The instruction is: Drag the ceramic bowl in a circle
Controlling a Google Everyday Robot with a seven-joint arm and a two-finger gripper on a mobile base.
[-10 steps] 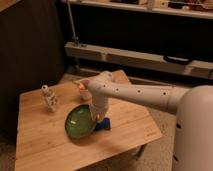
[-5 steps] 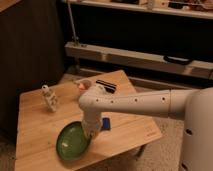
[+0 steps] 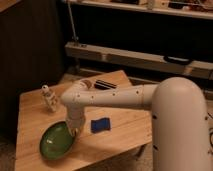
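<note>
Gripper (image 3: 74, 130) pointed straight down from the end of a white arm (image 3: 115, 97) that reached in from the right of the frame. Its fingers were drawn tight together at the right-hand rim of the bowl (image 3: 55, 142), seemingly pinching that rim.

The bowl, green and glossy, sat in the lower left of the frame on a wooden table (image 3: 125, 135), close to the table's near edge. Nearly all of the bowl lay down and to the left of the gripper. Being round, it had no long side to favour. To my eye, any circle would swing the bowl around from that rim hold.

Just to the right of the gripper lay a blue sponge (image 3: 100, 124), apart from the bowl but near enough to be brushed on a rightward sweep. A small white figure (image 3: 48, 98) stood toward the upper left of the table, above the bowl and apart from it. Farther back, behind the arm, were a small cup (image 3: 86, 83) and a dark flat object (image 3: 105, 84), both well apart from the bowl.

I judged the table's near edge the tightest limit, with little wood left below the bowl.
</note>
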